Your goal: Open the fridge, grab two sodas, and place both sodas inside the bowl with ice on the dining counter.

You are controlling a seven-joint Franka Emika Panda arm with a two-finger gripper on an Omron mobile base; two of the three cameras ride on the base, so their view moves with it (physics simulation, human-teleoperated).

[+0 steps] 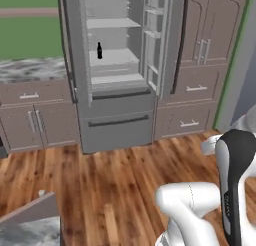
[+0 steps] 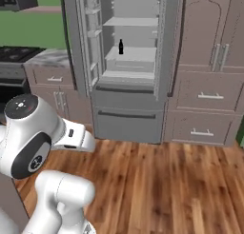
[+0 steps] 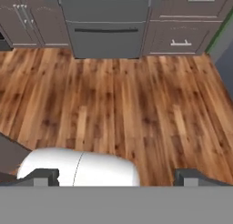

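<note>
Gripper (image 3: 116,176) with fingers spread wide and empty over the wooden floor (image 3: 118,100), fridge (image 1: 117,75) well ahead of it, both doors open, one dark soda (image 1: 99,50) upright on a middle shelf (image 1: 114,57), brown cabinets (image 2: 205,66) flanking

You are looking at a home kitchen: a steel French-door fridge (image 1: 117,70) stands open between brown cabinets (image 2: 205,71), a black stove (image 2: 14,57) sits by a marbled worktop (image 1: 30,70), and wood plank flooring (image 3: 118,100) runs underfoot.

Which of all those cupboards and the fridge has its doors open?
The tall grey fridge in the middle. Both upper doors are swung wide, showing white shelves and one small dark soda. The brown cabinets beside it are all shut.
</note>
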